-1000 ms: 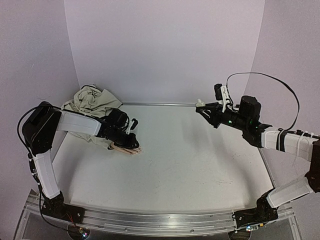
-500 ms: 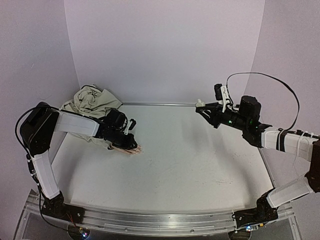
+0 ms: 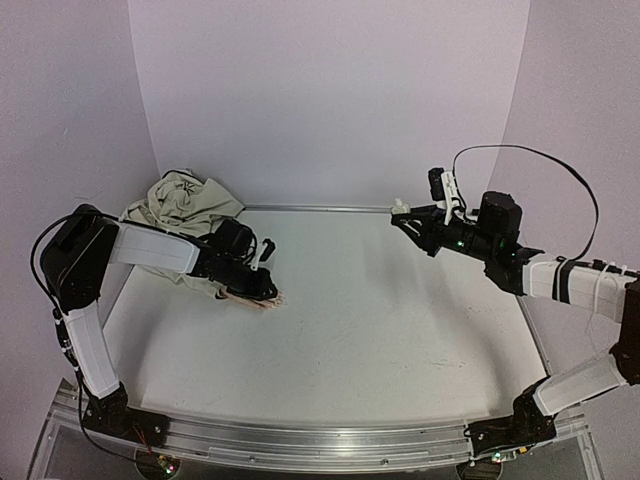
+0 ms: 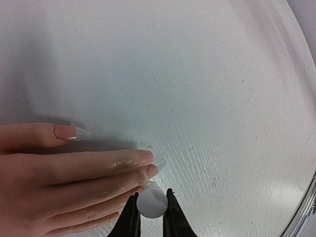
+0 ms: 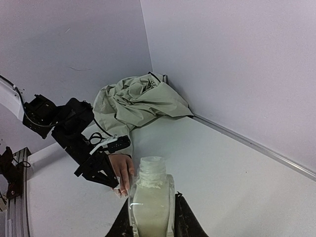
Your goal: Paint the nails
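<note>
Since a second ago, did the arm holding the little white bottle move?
No. The right gripper and its white bottle are at the same spot as before, just in front of the table's back rail.

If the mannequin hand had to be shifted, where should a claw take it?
Likely across the palm of the mannequin hand, from above onto its side edges: it lies flat on the table, and its slim fingers carry the nails.

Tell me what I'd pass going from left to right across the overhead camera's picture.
Left arm's black joint → crumpled beige cloth → mannequin hand, met by the left tool pinching a small white cap → small white bottle held in the right tool → right arm.
</note>
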